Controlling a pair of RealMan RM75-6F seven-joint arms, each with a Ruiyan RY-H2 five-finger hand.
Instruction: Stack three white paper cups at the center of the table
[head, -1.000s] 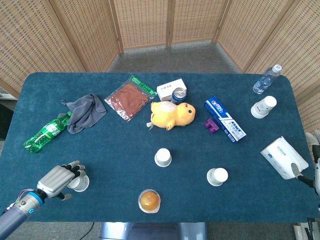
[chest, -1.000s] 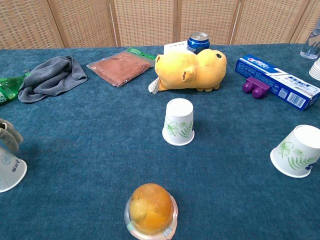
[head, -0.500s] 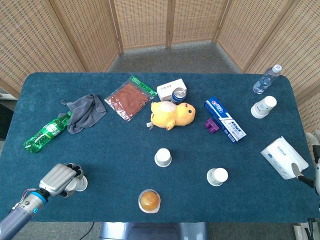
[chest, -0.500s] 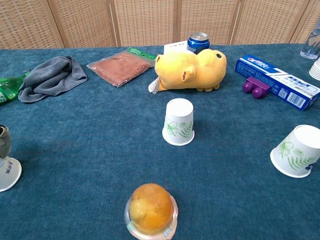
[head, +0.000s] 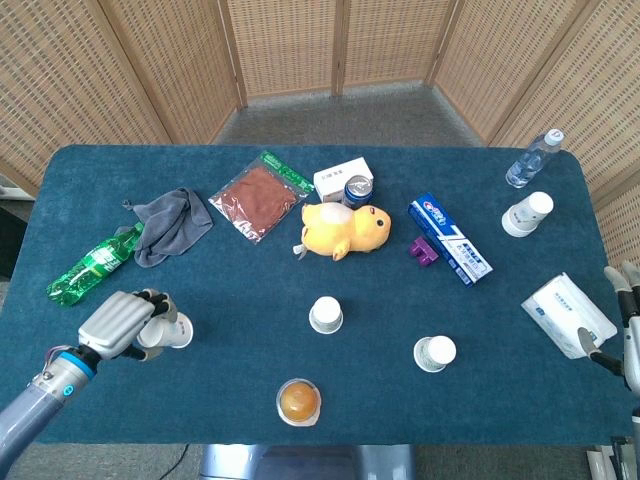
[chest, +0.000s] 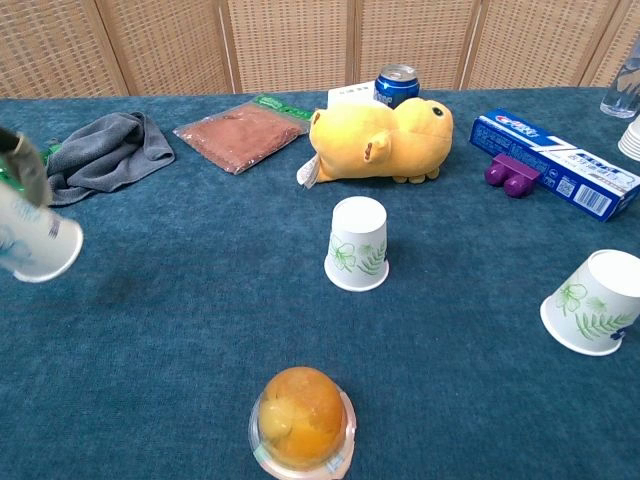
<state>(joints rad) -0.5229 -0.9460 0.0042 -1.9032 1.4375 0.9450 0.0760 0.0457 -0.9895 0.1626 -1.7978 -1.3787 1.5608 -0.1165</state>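
Since the earlier frames, the left hand (head: 122, 322) had lifted its paper cup (head: 172, 333) off the blue bench (head: 230, 290) and carried it a little toward the central cup (head: 325, 314). It held that cup tilted, mouth pointing toward the central cup, fingers wrapped around the body; in the chest view the cup hung clear of the cloth with its rim angled down, probably so it could be dropped over the upturned central cup. The right hand (head: 626, 312) sat at the bench edge far from the central cup, beside the tissue pack (head: 568, 315), fingers spread and holding nothing.

Loose cups for the task numbered three: the carried one, the central cup standing mouth-down with a green leaf print, and a third cup (head: 435, 352) standing mouth-down just toward the right hand from the central one. A separate stack of cups (head: 526, 213) stood well beyond, near the water bottle (head: 532, 159).

Around the central cup lay one each of a yellow plush toy (head: 345, 229), a drink can (head: 357, 189), a white box (head: 341, 177), a toothpaste box (head: 450, 238), a purple block (head: 423, 248), a packet of brown contents (head: 260, 199), a grey cloth (head: 172, 224), a green bottle (head: 93, 264) and a jelly cup (head: 299, 401) nearest the robot.
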